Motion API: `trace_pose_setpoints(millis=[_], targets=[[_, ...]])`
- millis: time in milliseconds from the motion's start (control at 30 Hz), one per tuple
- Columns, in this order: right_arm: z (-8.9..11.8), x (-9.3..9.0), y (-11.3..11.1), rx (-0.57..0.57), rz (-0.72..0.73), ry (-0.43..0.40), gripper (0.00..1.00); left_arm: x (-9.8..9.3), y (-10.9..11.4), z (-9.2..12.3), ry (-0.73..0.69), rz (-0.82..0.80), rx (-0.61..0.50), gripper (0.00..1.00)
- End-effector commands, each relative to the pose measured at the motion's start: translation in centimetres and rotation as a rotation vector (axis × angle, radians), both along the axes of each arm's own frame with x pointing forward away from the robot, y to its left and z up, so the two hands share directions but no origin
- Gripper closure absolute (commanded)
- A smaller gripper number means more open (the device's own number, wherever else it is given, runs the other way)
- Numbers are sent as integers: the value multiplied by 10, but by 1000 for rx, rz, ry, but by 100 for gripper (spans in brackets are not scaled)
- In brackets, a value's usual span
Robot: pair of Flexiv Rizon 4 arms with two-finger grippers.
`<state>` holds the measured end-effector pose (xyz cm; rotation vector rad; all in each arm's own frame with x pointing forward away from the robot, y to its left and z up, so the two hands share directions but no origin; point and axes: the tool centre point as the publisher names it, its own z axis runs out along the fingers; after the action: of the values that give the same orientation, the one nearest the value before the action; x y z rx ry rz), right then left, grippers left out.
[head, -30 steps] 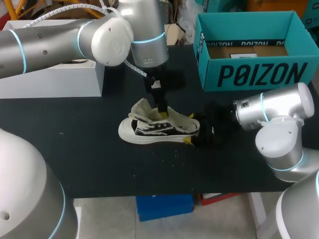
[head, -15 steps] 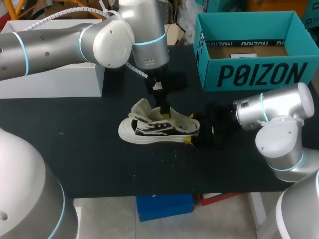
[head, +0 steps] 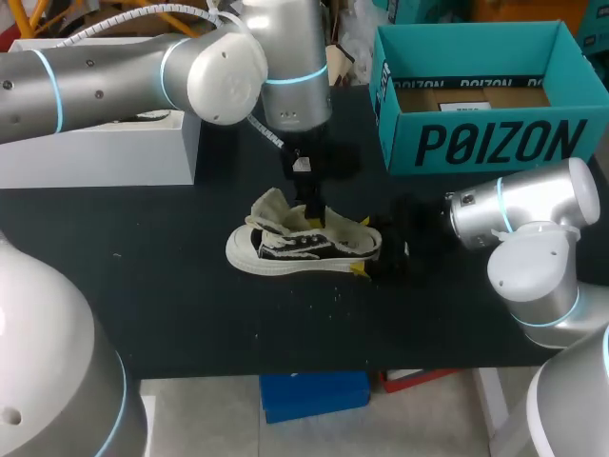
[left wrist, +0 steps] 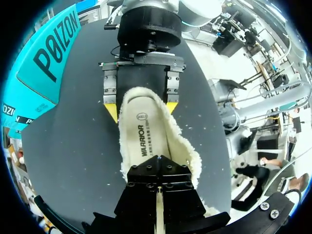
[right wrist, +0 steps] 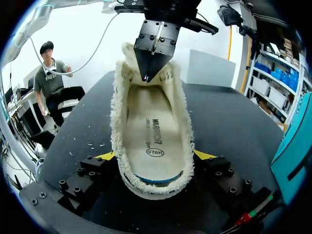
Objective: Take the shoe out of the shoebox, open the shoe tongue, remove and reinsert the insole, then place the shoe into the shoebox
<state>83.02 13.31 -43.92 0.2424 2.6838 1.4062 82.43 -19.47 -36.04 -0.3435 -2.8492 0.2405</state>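
While the right claw is clamping the shoe, the left claw, fingers together just ahead, is probably risking bunching the insole or yanking it loose.

Bold black lettering spans the teal shoebox's front wall, and a dark printed word with a round stamp runs along the insole of the shoe between the right fingers.

Toe of shoe: in plain sight, head view.
Right gripper, head view: outline lost against dark worktop.
Floor of shoebox: partly masked by front wall.
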Motion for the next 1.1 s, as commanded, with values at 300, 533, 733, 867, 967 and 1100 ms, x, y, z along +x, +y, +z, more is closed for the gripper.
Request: trace_pose_setpoints(millis=[300,533,733,867,967,1100], targets=[[-2,1,-1,-1,-2,1,100,-9,-2,-21,34,24,33,100],[-2,1,-1,-1,-2,1,100,-19,0,-37,69,44,39,100],[-2,1,-1,-1,-2,1,100,-27,-1,-45,76,52,32,100],[-2,1,-1,-1,-2,1,100,-29,0,-52,80,67,35,100],[-2,1,-1,-1,-2,1,100,-30,0,-56,80,73,31,100],[-2,1,-1,-1,-2,1,100,-33,-1,-61,87,77,17,100]])
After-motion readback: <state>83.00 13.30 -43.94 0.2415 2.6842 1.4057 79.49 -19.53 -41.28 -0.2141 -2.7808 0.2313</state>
